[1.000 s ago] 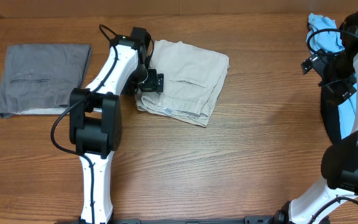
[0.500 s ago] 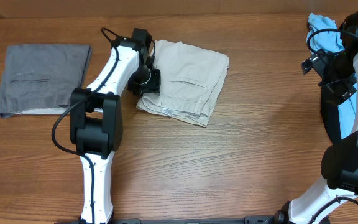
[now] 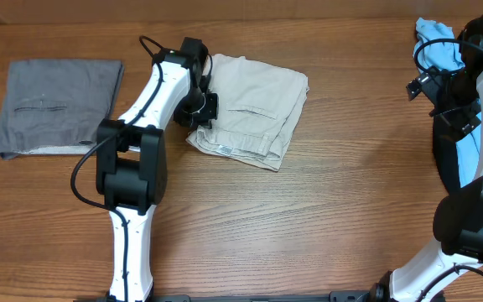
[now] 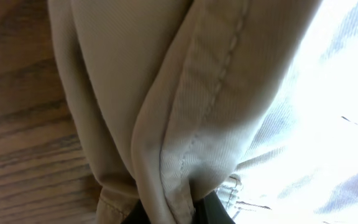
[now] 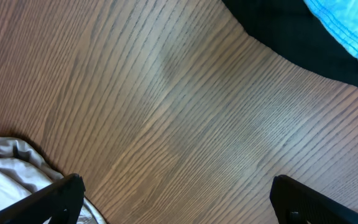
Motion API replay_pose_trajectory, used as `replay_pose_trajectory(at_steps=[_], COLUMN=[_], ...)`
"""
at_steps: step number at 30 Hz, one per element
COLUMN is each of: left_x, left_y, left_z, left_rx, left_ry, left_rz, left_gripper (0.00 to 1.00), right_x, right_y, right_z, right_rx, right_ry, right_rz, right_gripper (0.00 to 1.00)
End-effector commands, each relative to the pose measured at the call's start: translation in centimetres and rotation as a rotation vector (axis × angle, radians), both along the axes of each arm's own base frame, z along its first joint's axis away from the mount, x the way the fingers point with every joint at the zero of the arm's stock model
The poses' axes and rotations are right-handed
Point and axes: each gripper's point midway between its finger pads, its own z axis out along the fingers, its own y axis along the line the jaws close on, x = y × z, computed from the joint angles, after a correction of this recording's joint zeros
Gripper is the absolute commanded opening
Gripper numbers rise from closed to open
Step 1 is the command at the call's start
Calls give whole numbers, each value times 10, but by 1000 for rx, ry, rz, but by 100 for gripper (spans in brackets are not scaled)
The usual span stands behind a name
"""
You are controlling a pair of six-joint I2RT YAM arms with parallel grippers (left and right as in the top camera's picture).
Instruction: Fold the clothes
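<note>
Pale beige cotton shorts (image 3: pixel 254 109) lie folded into a rough square at the upper centre of the overhead frame, pocket side up, with the waistband along the lower edge. My left claw (image 3: pixel 199 111) is pinched tight on their left edge. The wrist view shows a bunched ridge of fabric with a stitched seam running down between the fingertips, so I judge I have more than one layer.

For this fold I would raise that edge only enough to free it from the brown wood-grain table (image 3: pixel 325 210). Then I would carry it straight across toward the right side of the frame, keeping it parallel to the far edge so the layers land square. The risk is the bottom layer dragging and skewing the stack. If it starts to slide, I should slow down rather than pull harder.

A grey folded garment (image 3: pixel 57 105) sits well apart at the upper left. My right claw (image 5: pixel 176 190) hangs with its jaws spread wide, holding nothing, over bare wood at the right edge, near a light blue cloth (image 3: pixel 438 42).
</note>
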Motion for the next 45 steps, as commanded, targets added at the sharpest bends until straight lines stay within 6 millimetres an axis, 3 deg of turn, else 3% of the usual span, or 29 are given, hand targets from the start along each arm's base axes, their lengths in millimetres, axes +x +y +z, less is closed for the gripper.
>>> replay_pose_trajectory(at_steps=[1,11,17,27,30,35,45], left_x=[-8,31,41,48,49,48,45], left_y=[21,17,37,72,88,134,214], left_z=[-24,40,82,145,165,189,199], left_rx=[138,133,231,203,202,244,284], left_ry=[58,-81,-142,-223,-264,-315,-335], left_rz=[-27,-39,-31,62,99,172,239], left_gripper=[4,4,4,4,4,4,4], right_x=[2,2,2,2,2,2,2], right_y=[-2,-2,-2,-2,-2,-2,-2], right_z=[9,9,9,9,9,9,9], right_rx=[-14,-14,-14,-14,-14,-14,-14], right_ry=[-28,-27,-28,-28,-28,-28,-28], right_rz=[2,2,2,2,2,2,2], right_gripper=[100,100,100,100,100,100,100])
